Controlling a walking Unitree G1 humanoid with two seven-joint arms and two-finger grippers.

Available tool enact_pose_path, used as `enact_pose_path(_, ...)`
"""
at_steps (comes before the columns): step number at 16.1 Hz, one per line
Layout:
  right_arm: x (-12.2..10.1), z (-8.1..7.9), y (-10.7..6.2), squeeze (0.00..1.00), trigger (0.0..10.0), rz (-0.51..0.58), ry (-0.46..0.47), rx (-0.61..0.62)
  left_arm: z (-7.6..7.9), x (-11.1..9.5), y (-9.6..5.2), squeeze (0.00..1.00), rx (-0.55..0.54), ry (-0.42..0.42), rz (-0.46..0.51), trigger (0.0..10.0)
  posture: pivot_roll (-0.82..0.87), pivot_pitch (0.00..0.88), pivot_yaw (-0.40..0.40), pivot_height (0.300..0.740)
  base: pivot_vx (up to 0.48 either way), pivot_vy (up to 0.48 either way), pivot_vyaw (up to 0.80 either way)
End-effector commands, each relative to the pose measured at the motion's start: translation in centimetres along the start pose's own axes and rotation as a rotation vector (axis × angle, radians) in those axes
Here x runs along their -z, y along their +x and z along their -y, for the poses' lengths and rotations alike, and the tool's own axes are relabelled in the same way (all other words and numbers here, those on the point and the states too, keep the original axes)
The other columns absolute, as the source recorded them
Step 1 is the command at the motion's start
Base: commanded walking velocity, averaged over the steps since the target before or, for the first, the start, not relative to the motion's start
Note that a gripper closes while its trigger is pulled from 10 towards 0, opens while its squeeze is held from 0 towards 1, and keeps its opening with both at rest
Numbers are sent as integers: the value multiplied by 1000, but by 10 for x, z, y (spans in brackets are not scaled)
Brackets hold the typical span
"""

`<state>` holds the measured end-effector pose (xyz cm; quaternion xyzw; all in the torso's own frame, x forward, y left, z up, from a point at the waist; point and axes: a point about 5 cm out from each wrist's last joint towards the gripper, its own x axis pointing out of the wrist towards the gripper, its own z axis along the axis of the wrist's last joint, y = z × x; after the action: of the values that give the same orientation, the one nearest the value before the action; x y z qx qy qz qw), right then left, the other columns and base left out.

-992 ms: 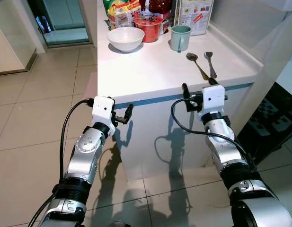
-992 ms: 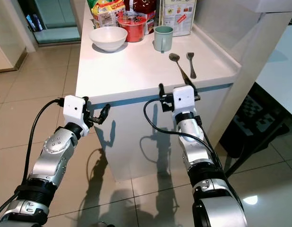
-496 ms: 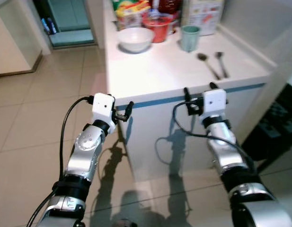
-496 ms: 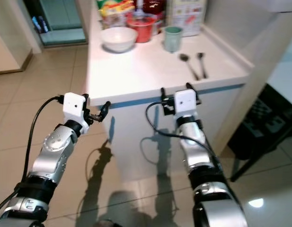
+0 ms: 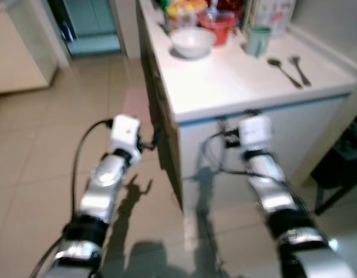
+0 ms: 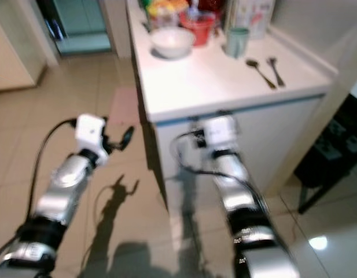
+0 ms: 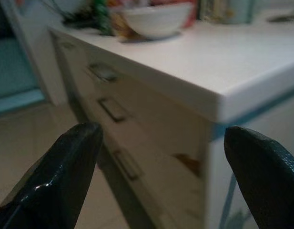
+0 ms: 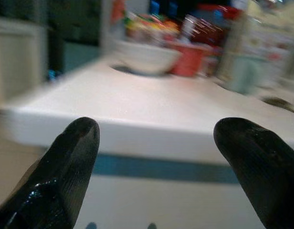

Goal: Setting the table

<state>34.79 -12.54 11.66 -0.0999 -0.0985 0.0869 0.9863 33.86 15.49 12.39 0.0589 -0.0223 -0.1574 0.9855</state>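
On the white counter (image 5: 224,87) stand a white bowl (image 5: 192,41), a red tub (image 5: 219,26) and a green mug (image 5: 258,40). A spoon (image 5: 284,70) and a fork (image 5: 300,68) lie side by side near its right edge. My left gripper (image 5: 152,139) is open and empty, hanging over the floor beside the counter's left front corner. My right gripper (image 5: 235,119) is open and empty just below the counter's front edge, pointing at it. In the right wrist view the bowl (image 8: 147,56) lies ahead between the fingers (image 8: 61,171).
Snack packets and a carton (image 5: 271,11) stand behind the dishes. Drawers with handles (image 7: 108,102) run down the counter's left side. A dark chair (image 5: 346,168) stands on the right. Tiled floor (image 5: 45,145) spreads to the left towards a doorway (image 5: 91,23).
The whole picture has shifted and blurred: the camera has moved, so the counter sits further right and its left side shows. Both grippers stay open and empty.
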Motion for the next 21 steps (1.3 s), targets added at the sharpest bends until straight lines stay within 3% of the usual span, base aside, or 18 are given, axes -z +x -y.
enact_pose_path(1,-1,14,1,0,10000,-4,-25,25,5,-5,4,0,16,3,19,10000,-20,19,76,740,458,0,0)
enact_pose_path(7,0,14,1,0,10000,-14,-45,14,11,-6,6,0,43,5,18,10000,-25,23,72,740,480,0,-789)
enact_pose_path(10,1,13,1,0,10000,-19,-42,5,9,-7,7,0,9,16,27,10000,-22,22,71,740,450,0,0)
enact_pose_path(18,1,10,1,0,10000,-17,-45,4,8,-6,8,0,-15,0,27,10000,-16,18,72,740,0,0,0)
enact_pose_path(21,2,10,0,0,10000,-21,-46,6,9,-6,8,0,-12,-1,19,10000,-17,16,75,740,0,351,0)
